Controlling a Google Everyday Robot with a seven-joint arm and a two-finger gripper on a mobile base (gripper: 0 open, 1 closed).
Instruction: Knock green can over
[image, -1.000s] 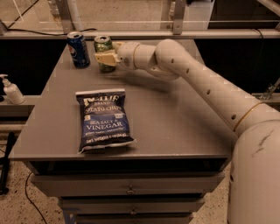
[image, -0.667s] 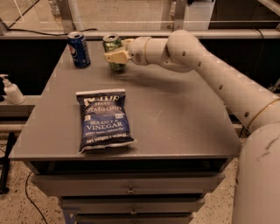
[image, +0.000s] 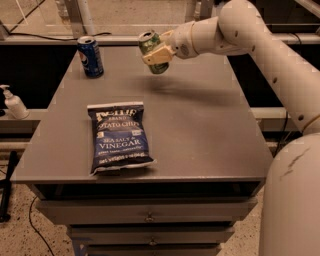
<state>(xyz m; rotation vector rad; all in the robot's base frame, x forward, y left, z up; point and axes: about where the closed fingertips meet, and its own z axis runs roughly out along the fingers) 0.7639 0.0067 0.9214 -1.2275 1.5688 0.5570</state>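
The green can (image: 149, 43), with a silver top, is off the grey table (image: 210, 130) and tilted, its top leaning to the upper left. My gripper (image: 156, 56) comes in from the right on the white arm. Its cream fingers (image: 159, 54) are shut on the can's lower body and hold it in the air above the table's back middle. The can's shadow falls on the tabletop below it.
A dark blue Pepsi can (image: 90, 56) stands upright at the back left of the table. A blue bag of salt and vinegar chips (image: 120, 137) lies flat at the front left. A pump bottle (image: 14, 102) stands left of the table. Drawers (image: 150, 217) sit beneath the tabletop.
The green can stood on the table's back edge beside the Pepsi can with my gripper at it. Now it is lifted, tilted and carried right, away from the Pepsi can.
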